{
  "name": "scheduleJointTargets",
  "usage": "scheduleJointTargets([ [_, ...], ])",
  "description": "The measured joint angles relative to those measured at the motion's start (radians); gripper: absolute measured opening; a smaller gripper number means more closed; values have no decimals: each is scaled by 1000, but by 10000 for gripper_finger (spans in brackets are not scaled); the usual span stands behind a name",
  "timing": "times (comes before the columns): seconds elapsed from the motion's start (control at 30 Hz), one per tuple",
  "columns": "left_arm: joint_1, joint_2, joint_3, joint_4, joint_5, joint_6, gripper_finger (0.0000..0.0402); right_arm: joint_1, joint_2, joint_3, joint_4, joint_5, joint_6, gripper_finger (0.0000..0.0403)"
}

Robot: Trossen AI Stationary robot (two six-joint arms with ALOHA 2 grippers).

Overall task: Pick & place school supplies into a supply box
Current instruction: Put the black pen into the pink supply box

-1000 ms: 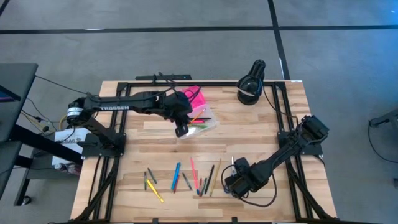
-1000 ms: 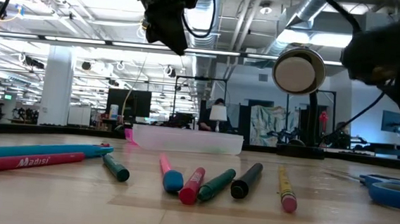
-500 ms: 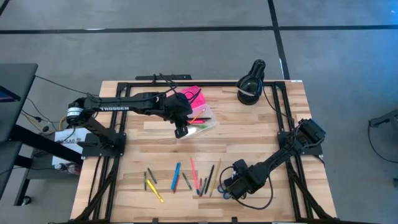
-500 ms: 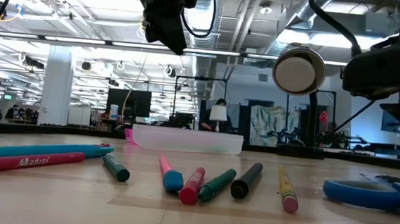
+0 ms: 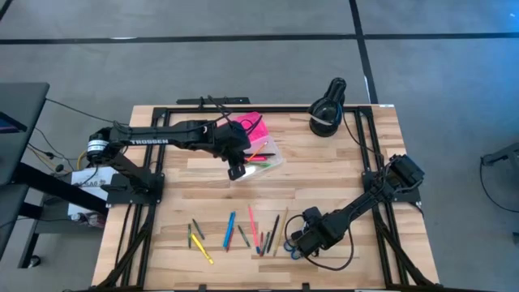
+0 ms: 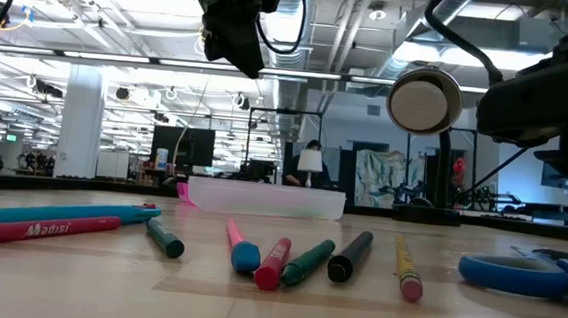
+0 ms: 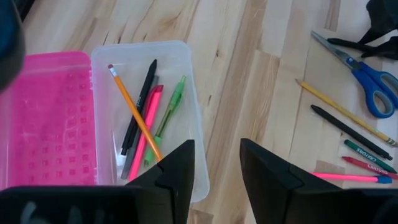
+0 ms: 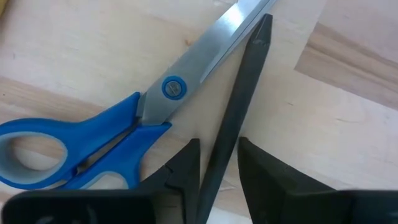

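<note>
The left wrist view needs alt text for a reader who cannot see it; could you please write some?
An open supply box, pink lid folded back, holds a yellow pencil, black, pink and green pens. The left gripper hovers open above it. Blue-handled scissors and loose pencils lie on the wooden table beyond.

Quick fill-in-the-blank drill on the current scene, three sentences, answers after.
1. The supply box lies open with its ____ lid folded to the side.
2. The right gripper is down at the blue-handled ____.
3. The left gripper hangs above the box, holding ____.

Missing words: pink; scissors; nothing
</note>
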Motion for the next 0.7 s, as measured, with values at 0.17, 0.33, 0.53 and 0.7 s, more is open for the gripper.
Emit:
scheduleJointTargets([
  [0.17, -10, 0, 0, 0, 0, 0, 121, 1, 0, -1, 11, -7, 1, 60],
  [0.33, -15, 0, 0, 0, 0, 0, 121, 2, 0, -1, 15, -10, 0, 29],
  [0.53, -24, 0, 0, 0, 0, 0, 121, 2, -1, -1, 14, -10, -2, 14],
  [0.7, -25, 0, 0, 0, 0, 0, 121, 3, 3, 22, -22, -7, -3, 20],
])
